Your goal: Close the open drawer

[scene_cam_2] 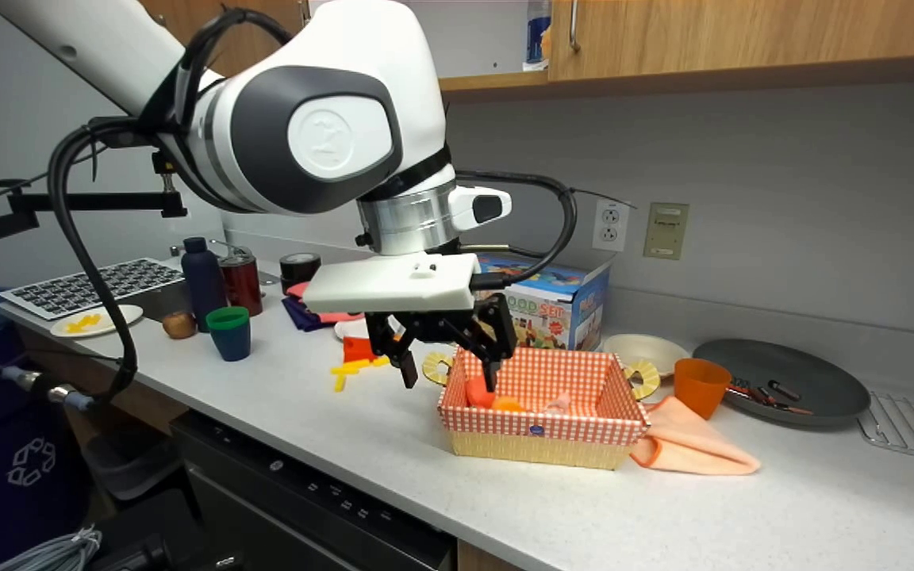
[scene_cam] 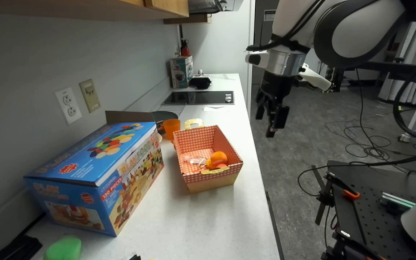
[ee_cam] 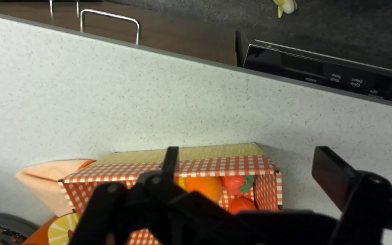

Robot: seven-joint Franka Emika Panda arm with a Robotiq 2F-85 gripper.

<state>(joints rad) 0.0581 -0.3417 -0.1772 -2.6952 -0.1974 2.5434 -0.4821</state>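
Drawer front (ee_cam: 189, 44) is being caught in the wrist view, tucked just under the front edge of the counter (ee_cam: 148, 102); honestly, whether it's standing open isn't being given away by that angle. Past it, dark grey floor (ee_cam: 318, 23) is being shown, and on the counter side a wide speckled strip is being left between that edge and the gingham basket (scene_cam_2: 540, 450). The gripper (scene_cam_2: 450, 377) is being held in mid-air with its two fingers spread well apart; in an exterior view it's being seen against the floor beside the counter edge, so how it's being lined up over that edge can't quite be made out.

Looks-wise, the drawer front is being shown as a flat brown slab fitted with arched, shiny metal handles (ee_cam: 110, 13), one being cropped by the view's top border. At one end it's being bordered by a dark gap and a glossy black control panel (ee_cam: 328, 75) with small pale lettering.

As for textures, the basket is being dressed in red-and-white check over a straw-coloured base, an orange fruit (scene_cam: 219, 157) is being cradled inside, and a limp peach cloth (scene_cam_2: 695, 448) is being spread beside it.
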